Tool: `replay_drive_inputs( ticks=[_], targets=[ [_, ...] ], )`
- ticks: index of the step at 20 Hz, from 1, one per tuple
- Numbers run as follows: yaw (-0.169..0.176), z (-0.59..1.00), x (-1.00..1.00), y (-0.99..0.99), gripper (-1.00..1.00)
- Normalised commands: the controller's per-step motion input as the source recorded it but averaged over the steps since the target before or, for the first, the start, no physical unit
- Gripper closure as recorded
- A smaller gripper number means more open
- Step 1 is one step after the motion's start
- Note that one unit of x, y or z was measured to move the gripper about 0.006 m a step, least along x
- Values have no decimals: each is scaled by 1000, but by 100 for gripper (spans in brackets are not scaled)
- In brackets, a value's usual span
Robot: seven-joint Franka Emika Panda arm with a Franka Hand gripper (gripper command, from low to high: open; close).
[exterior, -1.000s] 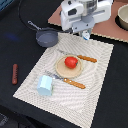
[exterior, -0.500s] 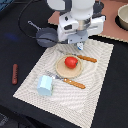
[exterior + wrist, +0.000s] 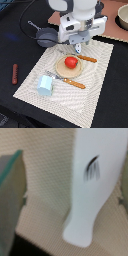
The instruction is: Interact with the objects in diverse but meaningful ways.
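My gripper [image 3: 78, 49] hangs over the far part of the striped placemat [image 3: 95, 85], part open around a small white shaker [image 3: 92, 183] that shows large and blurred in the wrist view. The shaker's tip is just behind the red tomato [image 3: 71, 62], which sits on a round wooden plate [image 3: 61, 70]. A light-blue cup [image 3: 44, 86] stands on the mat's near corner at the exterior view's left. The brown sausage [image 3: 14, 73] lies on the dark table, left of the mat. A grey long-handled saucepan [image 3: 46, 36] rests behind the mat. The beige pot [image 3: 123, 17] is at the far right.
An orange-handled knife [image 3: 86, 58] lies right of the tomato, and an orange-handled fork [image 3: 70, 82] lies in front of the plate. The arm's white body [image 3: 80, 25] covers the mat's far edge. A black cable [image 3: 22, 20] runs along the far left.
The arm has come forward and down from the mat's far edge toward the tomato. Nothing on the mat has shifted.
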Motion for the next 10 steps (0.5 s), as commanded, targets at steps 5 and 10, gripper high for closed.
replay_drive_inputs(
  ticks=[5,10],
  targets=[
    [1,931,90,-171,-100],
    [16,549,251,-646,-100]
  ],
)
